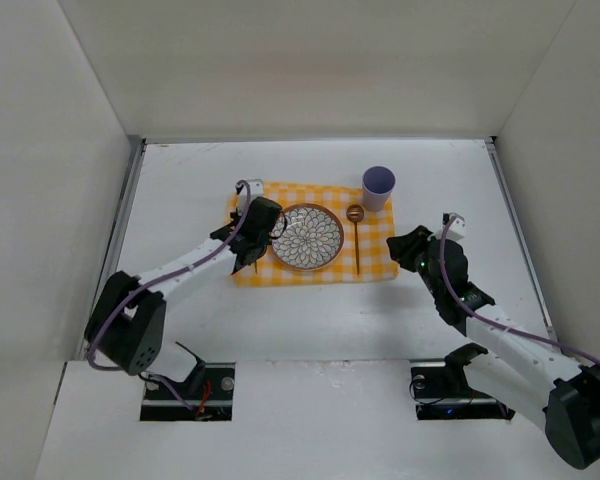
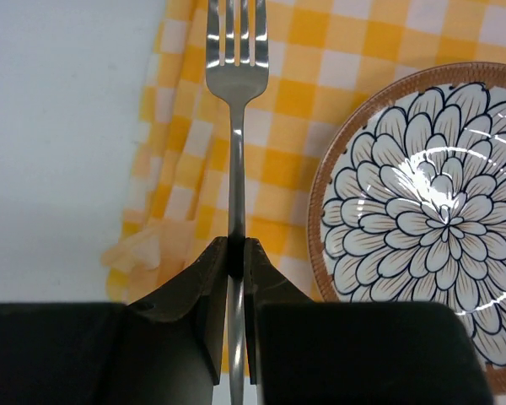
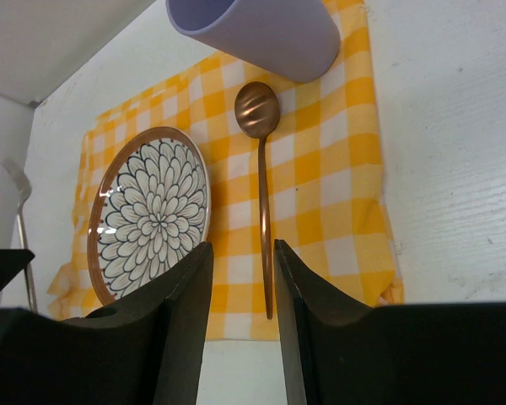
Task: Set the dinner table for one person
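Note:
The white dinner table (image 1: 310, 320) carries a yellow-and-white checked cloth (image 1: 375, 252). On the cloth are a flower-patterned plate (image 1: 312, 237), a copper spoon (image 1: 356, 238) to its right and a lavender cup (image 1: 378, 187) at the far right corner. My left gripper (image 1: 248, 246) is at the cloth's left edge beside the plate. In the left wrist view it (image 2: 236, 245) is shut on the handle of a silver fork (image 2: 234, 126), tines pointing away over the cloth (image 2: 295, 93). My right gripper (image 1: 412, 250) is open and empty off the cloth's right edge; in the right wrist view (image 3: 242, 246) it looks at the spoon (image 3: 263, 194).
Thin metal rails (image 1: 128, 205) run along the table's side edges, and white walls enclose it on three sides. The arm bases (image 1: 190, 385) sit at the near edge. A crumpled cloth corner (image 2: 139, 253) lies left of my left fingers.

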You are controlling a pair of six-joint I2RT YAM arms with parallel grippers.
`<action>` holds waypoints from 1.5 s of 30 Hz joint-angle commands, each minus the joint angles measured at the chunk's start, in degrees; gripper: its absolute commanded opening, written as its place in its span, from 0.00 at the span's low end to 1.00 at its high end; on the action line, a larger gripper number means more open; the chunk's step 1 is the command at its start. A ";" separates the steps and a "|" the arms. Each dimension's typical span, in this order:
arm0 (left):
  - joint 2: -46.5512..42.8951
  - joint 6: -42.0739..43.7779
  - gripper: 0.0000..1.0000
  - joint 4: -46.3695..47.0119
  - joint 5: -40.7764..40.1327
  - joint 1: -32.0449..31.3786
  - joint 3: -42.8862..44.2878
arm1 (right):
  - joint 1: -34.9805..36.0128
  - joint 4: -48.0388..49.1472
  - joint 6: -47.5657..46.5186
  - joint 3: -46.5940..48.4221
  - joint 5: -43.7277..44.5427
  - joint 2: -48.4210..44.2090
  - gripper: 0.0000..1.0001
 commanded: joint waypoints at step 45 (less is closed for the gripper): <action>-19.12 -8.68 0.36 7.08 0.02 10.15 -15.64 | 1.09 3.39 -1.48 1.77 2.58 -0.90 0.28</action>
